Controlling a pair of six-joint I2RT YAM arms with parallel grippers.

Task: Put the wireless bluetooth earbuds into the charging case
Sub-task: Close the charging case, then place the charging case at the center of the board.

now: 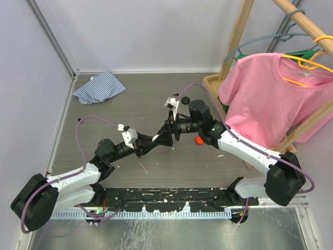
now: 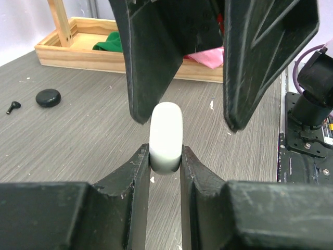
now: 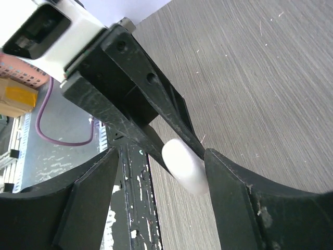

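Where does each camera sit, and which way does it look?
Top: above, behind the arms, looking down at the table; both arms show.
Left wrist: on the left arm, looking past the left end effector, shut on the white case.
Right wrist: on the right arm, looking between the fingers of the open right end effector.
Both wrist views share the case.

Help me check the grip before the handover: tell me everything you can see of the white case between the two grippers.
The white case is a smooth, rounded pebble of glossy-looking white plastic, seen edge-on and standing upright. No seam, opening or earbud shows on it. The left gripper is shut on its lower part, one finger on each side, and holds it above the table. The right gripper straddles its top, jaws open and not visibly clamping.
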